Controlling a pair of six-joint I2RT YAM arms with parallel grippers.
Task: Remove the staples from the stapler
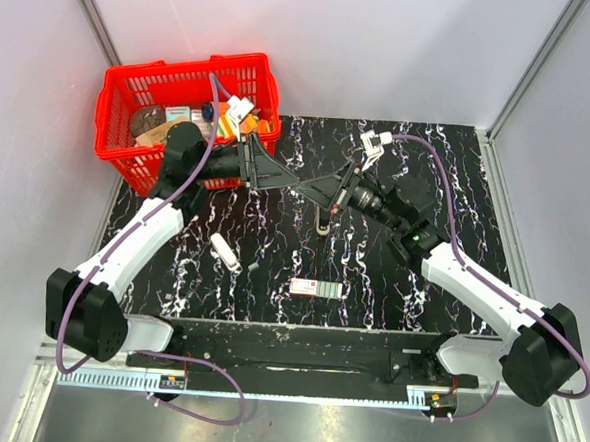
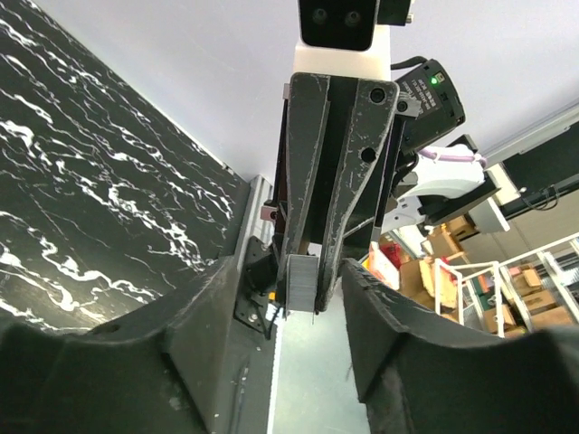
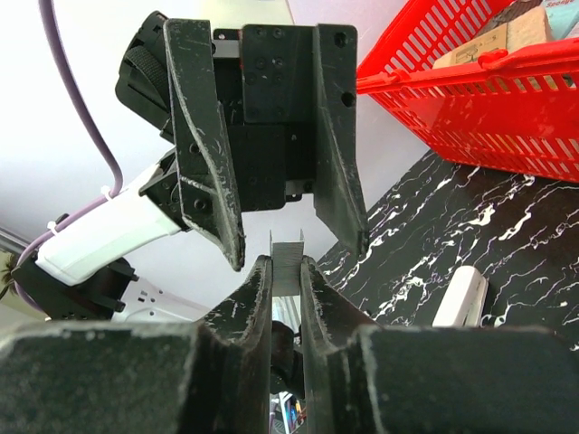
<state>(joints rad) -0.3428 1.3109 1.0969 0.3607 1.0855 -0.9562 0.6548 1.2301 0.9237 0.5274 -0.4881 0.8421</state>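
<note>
Right of the red basket [image 1: 184, 66], in the top view, the left gripper [image 1: 295, 178] and right gripper [image 1: 339, 196] meet tip to tip, and the stapler [image 1: 322, 220] appears to lie just beneath them. In the left wrist view, the left gripper stands released around a staple strip [image 2: 301, 285]. In the right wrist view, the right gripper is clenched on that strip, so unloading appears largely done and only set-down is left.

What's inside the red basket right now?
The basket holds mixed items, among them a brown pack and an orange pack. The left arm covers its near side; what lies below cannot be seen.
</note>
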